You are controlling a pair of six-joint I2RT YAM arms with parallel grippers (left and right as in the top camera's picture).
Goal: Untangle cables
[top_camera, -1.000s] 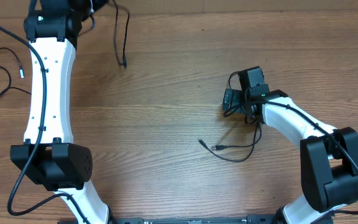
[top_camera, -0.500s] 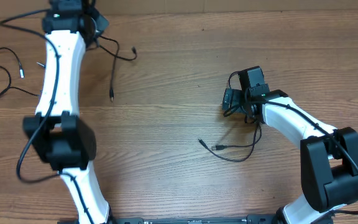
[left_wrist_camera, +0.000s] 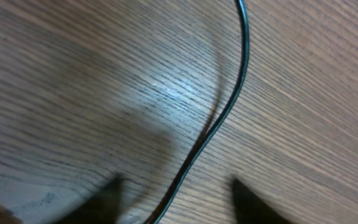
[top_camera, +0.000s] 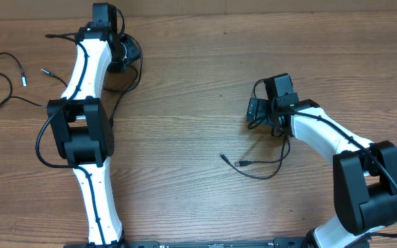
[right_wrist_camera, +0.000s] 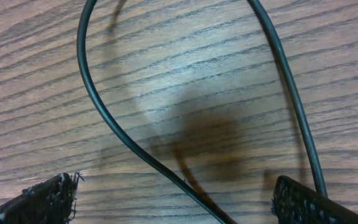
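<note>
Overhead, one cable loop (top_camera: 11,88) lies far left on the table (top_camera: 185,138); a strand (top_camera: 131,84) runs beside the left gripper (top_camera: 120,55); a third cable (top_camera: 253,163) sits just below the right gripper (top_camera: 257,110); only the wrist views show each gripper's fingers spread, a cable running loose between them, the right one's bent in a U.

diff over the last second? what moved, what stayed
The left arm moved down toward the table. The cable trailing from it came along, its loose end sliding toward the robot's side; it now runs between the fingers of the open left tool. The right arm, right tool, cable under it and far-left cable stayed put.
</note>
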